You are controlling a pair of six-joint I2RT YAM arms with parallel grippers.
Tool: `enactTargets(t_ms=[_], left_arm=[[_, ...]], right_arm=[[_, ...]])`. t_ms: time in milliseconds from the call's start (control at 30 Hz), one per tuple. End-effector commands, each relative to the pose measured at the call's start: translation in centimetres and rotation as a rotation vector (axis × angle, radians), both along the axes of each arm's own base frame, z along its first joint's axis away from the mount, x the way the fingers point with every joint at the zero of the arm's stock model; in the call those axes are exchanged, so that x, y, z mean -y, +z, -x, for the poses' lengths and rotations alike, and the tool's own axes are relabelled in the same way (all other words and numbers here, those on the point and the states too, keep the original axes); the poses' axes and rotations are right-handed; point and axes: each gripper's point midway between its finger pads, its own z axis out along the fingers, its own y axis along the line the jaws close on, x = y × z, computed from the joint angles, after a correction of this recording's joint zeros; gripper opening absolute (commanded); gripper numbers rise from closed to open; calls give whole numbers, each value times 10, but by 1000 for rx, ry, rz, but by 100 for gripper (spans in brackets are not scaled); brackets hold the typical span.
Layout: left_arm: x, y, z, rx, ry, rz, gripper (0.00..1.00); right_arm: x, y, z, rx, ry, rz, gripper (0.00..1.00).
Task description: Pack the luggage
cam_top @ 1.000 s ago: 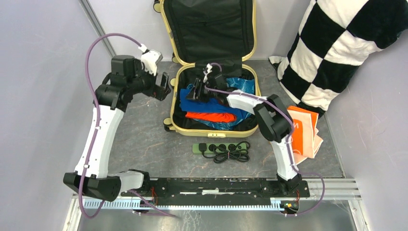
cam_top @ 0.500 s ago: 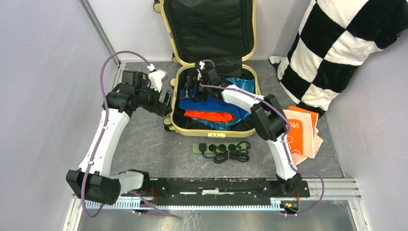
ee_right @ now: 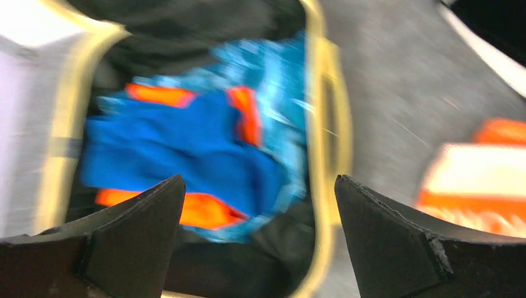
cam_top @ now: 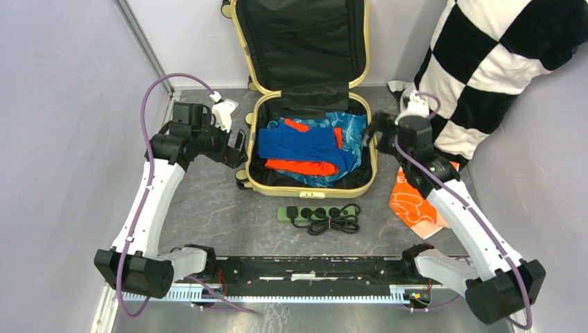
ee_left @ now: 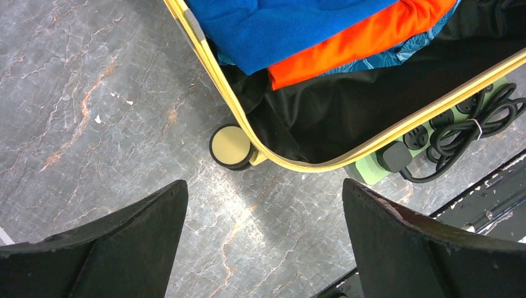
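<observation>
While the luggage [cam_top: 308, 189] lies open mid-table [cam_top: 208, 201], its lid [cam_top: 298, 41] stands upright at the back wall. The lower shell holds a blue garment [cam_top: 305, 142] over an orange garment [cam_top: 303, 167] and a teal cloth [cam_top: 352, 125]. Black lining [ee_left: 322, 118] shows along the near rim.

Grippers:
- The left gripper [cam_top: 238, 144] has its jaws wide with nothing between them. It hovers just off the shell's left side, over the table beside a caster [ee_left: 231, 146].
- The right gripper [cam_top: 371, 133] also has its jaws wide and empty, and sits just beside the shell's right rim. Its wrist view is blurred, but the gap between the fingers reads clearly.

Surroundings:
- A power strip [cam_top: 315, 212] with a coiled cord [cam_top: 334, 223] lies just in front of the near rim, between the luggage and the rail [cam_top: 312, 267].
- An orange-and-white cloth [cam_top: 410, 206] lies right of the luggage. The right arm crosses over it in the top view.
- The checkered pillow [cam_top: 499, 62] fills the far-right corner, close behind the right wrist.

Room:
- Left of the luggage the table is bare up to the left wall [cam_top: 62, 104].
- The right side is tight, hemmed by the rim, pillow and cloth.
- A bare band runs between the power strip and the rail.
- The lid closes off the far side, and the shell is open from above.
</observation>
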Motion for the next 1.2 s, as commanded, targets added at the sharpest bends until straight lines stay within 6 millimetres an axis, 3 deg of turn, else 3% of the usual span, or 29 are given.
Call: enactTargets(t_ms=[0, 100, 300, 667, 933, 1033, 1167], left_arm=[[7, 21, -4, 74, -37, 38, 100], [10, 19, -4, 62, -46, 52, 100], [11, 18, -1, 61, -54, 60, 100], [10, 17, 10, 65, -74, 54, 100], [8, 12, 8, 67, -69, 38, 100], [8, 13, 6, 70, -68, 40, 100], [8, 13, 7, 71, -67, 42, 100]], right_arm=[[93, -121, 48, -319, -227, 280, 98], [125, -154, 64, -389, -308, 323, 98], [154, -202, 73, -495, -408, 385, 93], [170, -238, 38, -625, -436, 444, 82], [170, -277, 69, -720, -420, 427, 73], [165, -284, 78, -729, -402, 400, 62], [160, -278, 81, -708, -391, 356, 27]])
